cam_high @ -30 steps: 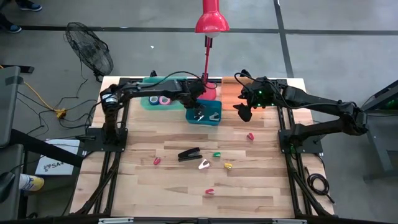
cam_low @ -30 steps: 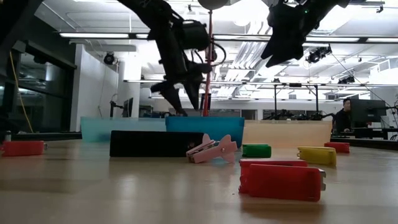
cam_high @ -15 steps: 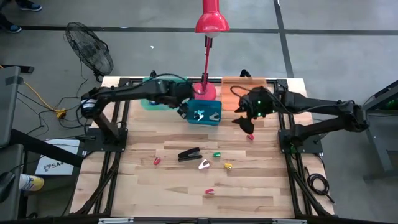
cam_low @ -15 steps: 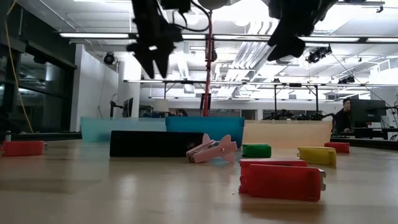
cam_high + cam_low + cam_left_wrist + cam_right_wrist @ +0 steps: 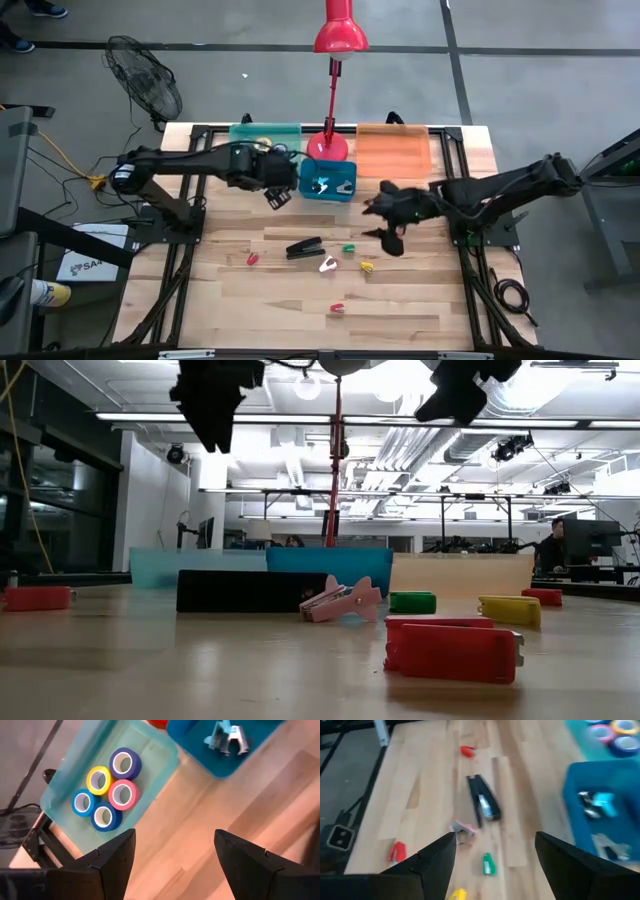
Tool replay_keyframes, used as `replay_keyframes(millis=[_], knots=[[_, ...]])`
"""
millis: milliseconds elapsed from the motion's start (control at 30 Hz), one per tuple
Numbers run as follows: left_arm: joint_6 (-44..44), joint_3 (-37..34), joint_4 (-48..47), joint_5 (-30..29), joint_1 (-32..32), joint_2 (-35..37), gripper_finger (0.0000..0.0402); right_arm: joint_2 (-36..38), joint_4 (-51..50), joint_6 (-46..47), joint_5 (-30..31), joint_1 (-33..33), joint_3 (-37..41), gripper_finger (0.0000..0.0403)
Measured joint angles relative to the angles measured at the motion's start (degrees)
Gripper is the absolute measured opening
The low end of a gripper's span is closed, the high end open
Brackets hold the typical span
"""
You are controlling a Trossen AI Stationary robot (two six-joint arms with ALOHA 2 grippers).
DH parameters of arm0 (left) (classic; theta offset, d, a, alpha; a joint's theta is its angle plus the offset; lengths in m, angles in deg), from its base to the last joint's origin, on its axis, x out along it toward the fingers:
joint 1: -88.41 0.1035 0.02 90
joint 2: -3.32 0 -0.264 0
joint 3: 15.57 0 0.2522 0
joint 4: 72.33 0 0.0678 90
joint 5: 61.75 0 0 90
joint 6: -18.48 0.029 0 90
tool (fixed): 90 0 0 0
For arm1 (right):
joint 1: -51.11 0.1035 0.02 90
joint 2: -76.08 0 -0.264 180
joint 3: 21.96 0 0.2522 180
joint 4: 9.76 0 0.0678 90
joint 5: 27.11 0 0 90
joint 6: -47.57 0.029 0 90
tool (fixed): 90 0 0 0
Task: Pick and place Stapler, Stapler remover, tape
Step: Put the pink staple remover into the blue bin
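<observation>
Hovering above the wooden table (image 5: 300,300), the left gripper (image 5: 274,190) sits just beside the dark blue bin (image 5: 327,180), on its left, with its fingers (image 5: 112,862) spread wide and nothing between them. In the left wrist view the light teal tray (image 5: 60,785) holds the tape (image 5: 111,790): five rolls packed close together, a purple one, a yellow one, a pink one and two blue ones, each lying flat with its hole upward. In the high view this tray stands at the back of the table, left of the red lamp base (image 5: 329,147). The dark blue bin holds a light blue stapler remover (image 5: 227,735) and some metal pieces beside it.

The right gripper (image 5: 385,222) hangs over the table to the right of centre, in front of the orange tray (image 5: 393,150); its fingers (image 5: 432,865) are also spread wide and hold nothing. Below it, the black stapler (image 5: 305,246) lies flat on the table near the middle. Just beside the stapler lies a pink stapler remover (image 5: 328,264), with a green one (image 5: 348,248) and a yellow one (image 5: 367,267) near it. Three red removers are scattered well apart: one left of the stapler (image 5: 252,259), one at the front (image 5: 337,308), and one to the right.

A person (image 5: 553,550) sits in the room behind the table, seen in the low view.
</observation>
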Motion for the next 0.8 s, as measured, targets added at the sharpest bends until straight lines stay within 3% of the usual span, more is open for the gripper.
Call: replay_keyframes(millis=[200,467,633,800], knots=[[-1.45,-0.37,2.91,2.17,-4.96,0.41,0.0266,-3.87,3.03,7.23,1.06,2.49,0.00,0.0264],[-7.48,-9.07,19.71,10.29,-11.42,0.38,0.0266,-3.50,3.04,13.26,6.77,3.85,0.02,0.0264],[-11.07,-14.46,31.88,10.61,-14.99,0.37,0.0266,-3.50,2.91,14.42,8.27,4.12,0.02,0.0264],[-4.43,-18.63,42.16,7.83,-19.07,-0.46,0.0266,-3.50,2.52,14.79,8.87,4.11,0.03,0.0264]])
